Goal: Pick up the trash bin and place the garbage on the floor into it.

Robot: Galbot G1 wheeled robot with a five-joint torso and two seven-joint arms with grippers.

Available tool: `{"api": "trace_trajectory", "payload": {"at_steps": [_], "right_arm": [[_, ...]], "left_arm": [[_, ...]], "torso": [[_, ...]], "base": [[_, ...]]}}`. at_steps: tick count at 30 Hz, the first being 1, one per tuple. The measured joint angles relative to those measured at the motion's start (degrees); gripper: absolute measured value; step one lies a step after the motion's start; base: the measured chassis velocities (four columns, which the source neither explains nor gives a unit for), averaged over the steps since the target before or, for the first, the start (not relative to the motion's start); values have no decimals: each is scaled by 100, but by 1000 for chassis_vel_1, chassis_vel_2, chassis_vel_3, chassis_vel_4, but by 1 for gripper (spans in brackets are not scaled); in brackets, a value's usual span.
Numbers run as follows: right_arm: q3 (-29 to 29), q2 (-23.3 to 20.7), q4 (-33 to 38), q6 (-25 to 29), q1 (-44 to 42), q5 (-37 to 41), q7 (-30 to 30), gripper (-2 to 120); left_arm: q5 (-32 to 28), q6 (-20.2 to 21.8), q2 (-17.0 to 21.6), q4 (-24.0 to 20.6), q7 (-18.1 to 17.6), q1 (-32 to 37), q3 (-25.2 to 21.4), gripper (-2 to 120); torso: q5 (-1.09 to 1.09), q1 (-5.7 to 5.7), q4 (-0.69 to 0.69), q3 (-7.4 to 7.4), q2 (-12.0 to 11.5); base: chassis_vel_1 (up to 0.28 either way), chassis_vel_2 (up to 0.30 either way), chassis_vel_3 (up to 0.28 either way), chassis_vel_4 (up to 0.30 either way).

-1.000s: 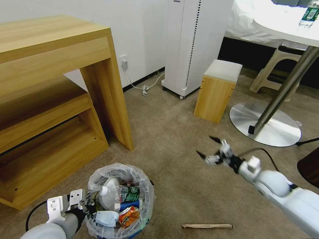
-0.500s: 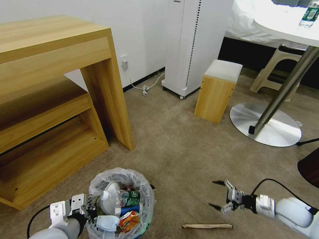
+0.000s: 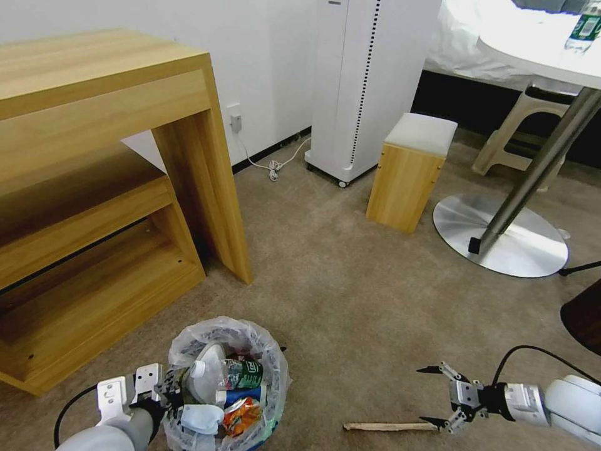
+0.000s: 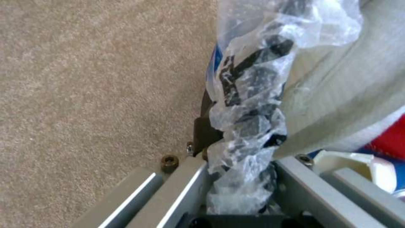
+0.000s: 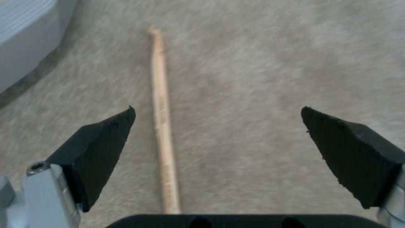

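The trash bin (image 3: 250,432), lined with a clear plastic bag (image 3: 269,357), hangs at the lower left of the head view, stuffed with a green-labelled bottle (image 3: 235,374), wrappers and tissues. My left gripper (image 3: 168,393) is shut on its rim; in the left wrist view the left gripper (image 4: 240,190) pinches the crumpled bag (image 4: 249,126) and rim. A wooden stick (image 3: 389,426) lies on the beige floor (image 3: 350,300). My right gripper (image 3: 424,396) hovers open at its right end. In the right wrist view the stick (image 5: 162,126) runs between the spread fingers (image 5: 101,148), nearer to one of them.
A wooden desk with a low shelf (image 3: 125,156) stands at the left. A white tower unit (image 3: 369,81), a wooden stool (image 3: 410,169) and a table's round metal base (image 3: 501,238) stand farther ahead. A cable (image 3: 272,166) lies by the wall. Bare carpet spreads around the stick.
My right gripper has dropped from mid-air down to the floor at the stick's right end, staying open. The bin in my left gripper has sunk slightly.
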Motion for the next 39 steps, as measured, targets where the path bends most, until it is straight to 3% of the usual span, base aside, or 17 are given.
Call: {"api": "trace_trajectory", "payload": {"at_steps": [10,39], "right_arm": [[-304,1019,-1021,253,128,-358,-66,100],[-78,1996,-2120,351,75,-584,-24,100]], "left_arm": [[-111,-2,25,-122,-78,40,-109,0],[40,-2,-77,-106,-63,104,-56,0]], "torso": [[-2,0,0,0,0],[-1,0,0,0,0]], "base": [[0,0,0,0],[0,0,0,0]]}}
